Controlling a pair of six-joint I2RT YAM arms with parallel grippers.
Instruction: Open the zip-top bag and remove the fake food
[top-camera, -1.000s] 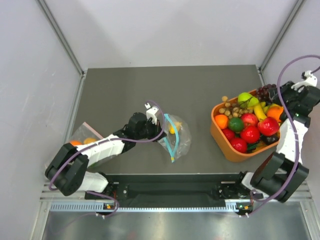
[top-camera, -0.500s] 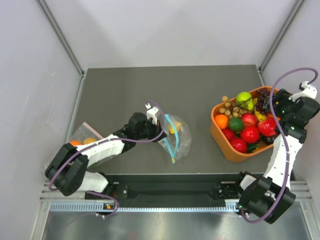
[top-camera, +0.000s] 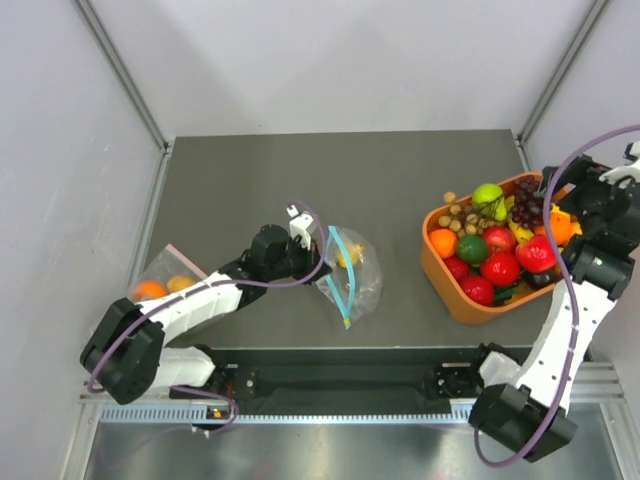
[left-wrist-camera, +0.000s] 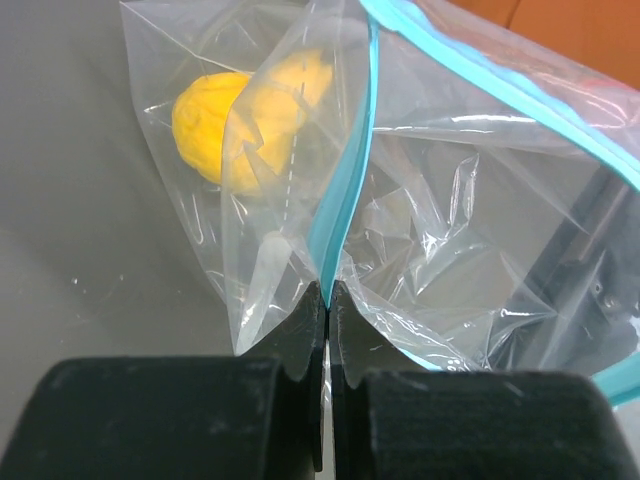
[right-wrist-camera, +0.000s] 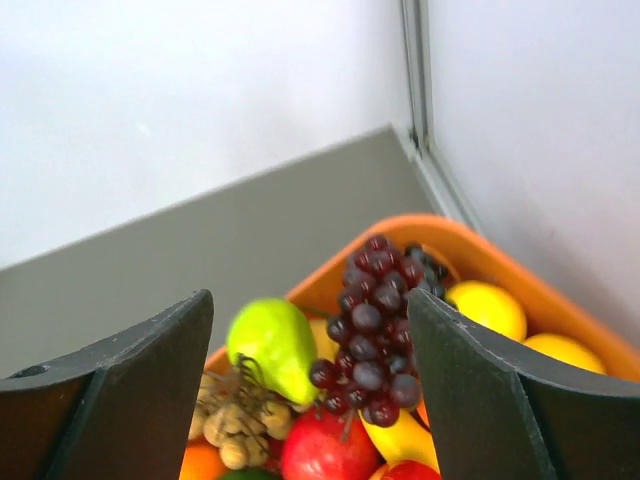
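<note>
the zip-top bag lies near the middle of the dark grey table; it is thin, crinkly film, probably slippery and almost weightless, so its stiffer teal zip strip looks the best hold. the left gripper has its fingers pinched on that strip, with 1 yellow lemon inside the bag. the right gripper hangs spread and empty over the orange bin, well apart from the bag on a flat matte top walled by pale panels.

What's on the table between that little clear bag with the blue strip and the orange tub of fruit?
Nothing. In the top view, only bare grey tabletop separates the zip-top bag from the orange tub.
</note>
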